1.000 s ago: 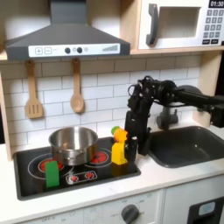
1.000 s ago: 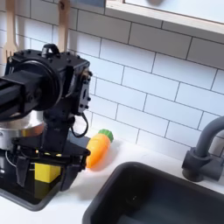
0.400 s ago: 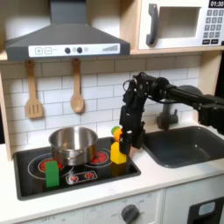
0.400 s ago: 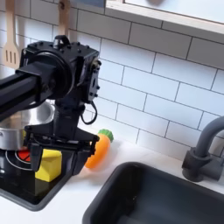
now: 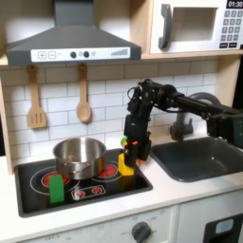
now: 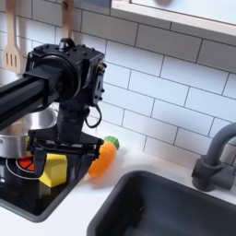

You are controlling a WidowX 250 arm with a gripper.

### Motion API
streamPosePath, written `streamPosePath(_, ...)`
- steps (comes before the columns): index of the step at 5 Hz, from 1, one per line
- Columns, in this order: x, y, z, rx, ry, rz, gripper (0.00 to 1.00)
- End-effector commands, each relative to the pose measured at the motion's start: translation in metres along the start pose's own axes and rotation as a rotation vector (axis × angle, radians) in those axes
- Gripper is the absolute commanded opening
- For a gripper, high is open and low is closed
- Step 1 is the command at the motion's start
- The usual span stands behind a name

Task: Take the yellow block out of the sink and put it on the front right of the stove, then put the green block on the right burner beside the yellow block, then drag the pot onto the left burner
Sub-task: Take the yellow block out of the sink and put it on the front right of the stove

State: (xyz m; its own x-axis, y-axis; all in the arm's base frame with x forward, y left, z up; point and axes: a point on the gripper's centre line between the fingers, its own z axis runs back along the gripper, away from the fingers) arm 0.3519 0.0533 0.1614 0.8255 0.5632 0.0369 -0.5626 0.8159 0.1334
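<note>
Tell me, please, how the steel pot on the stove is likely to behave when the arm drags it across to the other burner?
The pot looks rigid, and its wide, flat base and low walls make tipping unlikely. Its shiny metal on the smooth black stove suggests it would slide easily, perhaps overshooting. The polished rim may slip between the fingers. Being empty, it is probably light.

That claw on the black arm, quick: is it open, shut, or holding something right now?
Gripper: open; its fingers sit just above the small yellow rectangular block on the flat black stove, contact unclear.
</note>
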Motion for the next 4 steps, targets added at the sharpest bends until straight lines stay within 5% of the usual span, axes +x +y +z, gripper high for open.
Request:
streamPosePath(1,-0.009,0.001,0.01,-0.007,0.01,-0.004,1.0)
streamPosePath(4,0.002,0.006,0.007,-0.004,0.012,0.041,1.0)
